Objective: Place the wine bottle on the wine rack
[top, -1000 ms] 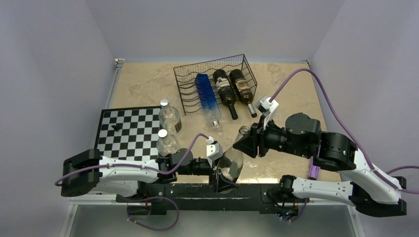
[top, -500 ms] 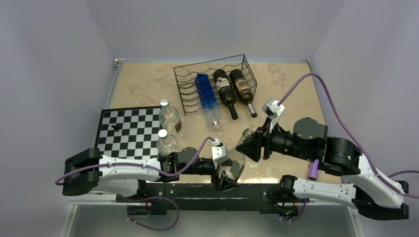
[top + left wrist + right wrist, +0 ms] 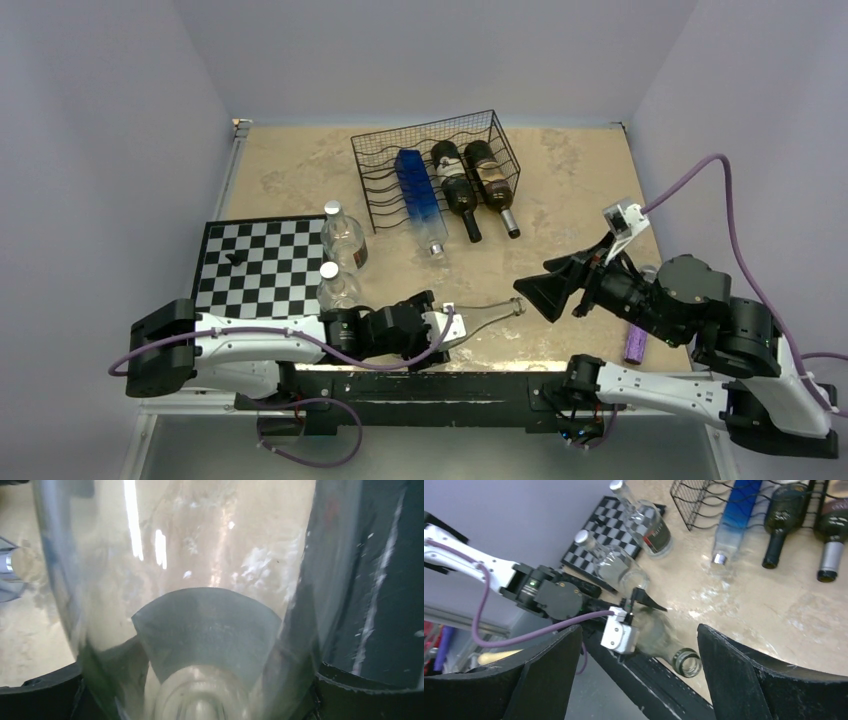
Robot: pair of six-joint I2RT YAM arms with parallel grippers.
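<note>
- A beige stone-patterned worktop [image 3: 580, 190] fills the top view.
- The black wire wine rack [image 3: 375, 185] sits at the far middle of the worktop.
- A black-and-white chessboard [image 3: 260, 265] lies at the near left.
- The right arm [image 3: 690, 300] reaches in from the right, its jaws spread wide and holding nothing, just beside the bottle's mouth.
- The left arm [image 3: 260, 345] stretches along the near edge, its jaws clamped on the base of a clear wine bottle [image 3: 485, 318].
- The bottle lies almost level, neck pointing right, well apart from the rack.
- A blue bottle [image 3: 415, 190] and two dark wine bottles [image 3: 458, 180] lie in the rack.
- Two clear capped bottles [image 3: 343, 235] stand at the chessboard's right edge.
</note>
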